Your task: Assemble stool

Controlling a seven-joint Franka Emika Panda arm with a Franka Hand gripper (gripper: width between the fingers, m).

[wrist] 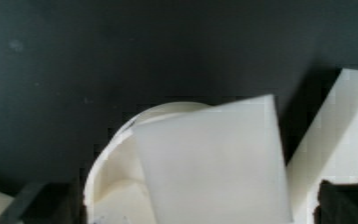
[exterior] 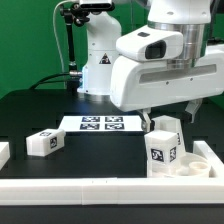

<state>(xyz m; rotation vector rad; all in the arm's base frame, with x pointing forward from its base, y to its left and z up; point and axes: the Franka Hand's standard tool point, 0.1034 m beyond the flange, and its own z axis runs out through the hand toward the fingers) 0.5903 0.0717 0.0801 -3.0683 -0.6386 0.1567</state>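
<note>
Seat [exterior: 192, 168]: thick round white disc lying flat, off the marker board [exterior: 97, 124] toward the exterior view's right, near the border rail [exterior: 100, 185]. One blocky white leg [exterior: 164, 150] stands upright on the seat, with black-and-white square tags on its faces. A second tagged leg [exterior: 43, 142] lies loose off the board's opposite end. Gripper [exterior: 169, 113] sits over the upright leg, fingers spread, holding nothing.
</note>
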